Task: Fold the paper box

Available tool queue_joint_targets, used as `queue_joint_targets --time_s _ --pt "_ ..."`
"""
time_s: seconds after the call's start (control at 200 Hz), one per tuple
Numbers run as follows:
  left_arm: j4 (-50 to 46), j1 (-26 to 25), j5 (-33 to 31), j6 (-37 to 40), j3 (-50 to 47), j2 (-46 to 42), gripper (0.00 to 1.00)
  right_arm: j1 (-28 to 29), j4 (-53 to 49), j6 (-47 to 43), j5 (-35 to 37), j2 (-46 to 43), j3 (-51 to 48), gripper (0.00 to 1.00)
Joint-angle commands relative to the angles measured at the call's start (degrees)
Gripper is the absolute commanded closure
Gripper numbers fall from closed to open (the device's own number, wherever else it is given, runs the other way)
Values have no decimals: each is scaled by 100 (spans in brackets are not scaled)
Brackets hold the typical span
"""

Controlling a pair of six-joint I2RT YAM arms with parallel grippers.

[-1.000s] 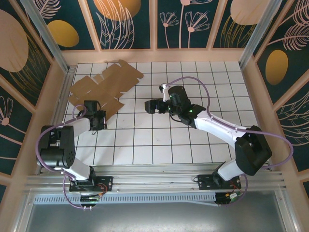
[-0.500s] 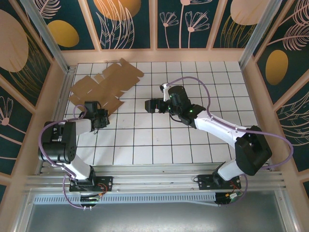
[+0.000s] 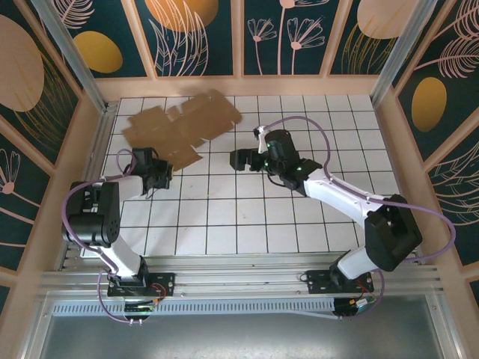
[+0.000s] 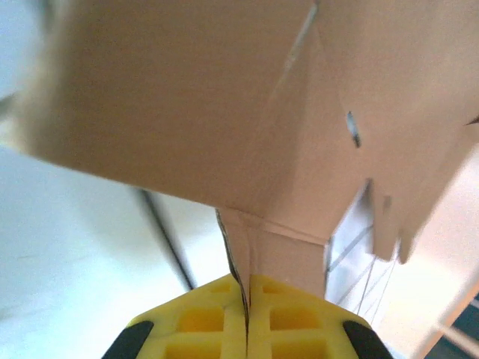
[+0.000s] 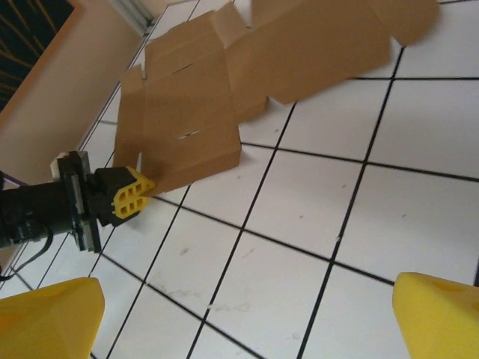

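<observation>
The paper box [image 3: 183,123] is a flat brown cardboard blank with many flaps, at the back left of the gridded table and raised off it. My left gripper [image 3: 159,173] is shut on its near flap. In the left wrist view the yellow fingers [image 4: 292,314] pinch that flap's edge, with the blank [image 4: 224,112] spreading above them. The right wrist view looks across at the blank [image 5: 194,112] and the left gripper [image 5: 131,196] holding its near corner. My right gripper [image 3: 243,159] hovers open over mid-table to the right of the blank, nothing between its fingertips [image 5: 49,314].
A white table with a black grid [image 3: 299,217] lies inside tall wood-framed walls [image 3: 90,142]. A metal rail [image 3: 101,149] runs along the left edge close to the blank. Bare tiles stretch across the middle and right.
My left gripper has shut on the blank's near flap and moved up the table. The blank has risen and shifted right. The right gripper moved slightly, still open.
</observation>
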Motion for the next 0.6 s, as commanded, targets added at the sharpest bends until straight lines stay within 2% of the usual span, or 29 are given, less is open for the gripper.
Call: queue_joint_targets --time_s 0.0,0.06,0.115,0.16,0.245,0.285,0.41,0.541,0.596 --pt "-922 -42 134 1135 -66 -436 100 -262 24 188 -190 -254 216 1" --pt "-809 -42 93 1443 -334 -788 100 -413 53 131 -274 -294 258 1" --pt "-698 -42 281 2037 -342 -890 100 -576 -6 22 -254 -347 338 1" --pt "-639 -48 772 2583 -191 -755 100 -625 -62 -47 -224 -407 404 1" --pt "-786 -157 2085 3594 359 -136 100 -1100 -161 -163 -258 -543 477 1" --pt "-1039 -304 2452 4034 693 153 100 -1262 -207 -249 -307 -607 500 1" --pt "-2364 -1110 1932 5453 1968 780 100 -1720 -425 -712 -265 -846 517 1" --pt "-2768 -1655 2370 6238 3142 1509 99 -2183 -263 -1505 -193 -1076 240 1" --pt "-3361 -1848 1938 6845 3835 1812 99 -2431 -19 -1976 -446 -1076 65 1"
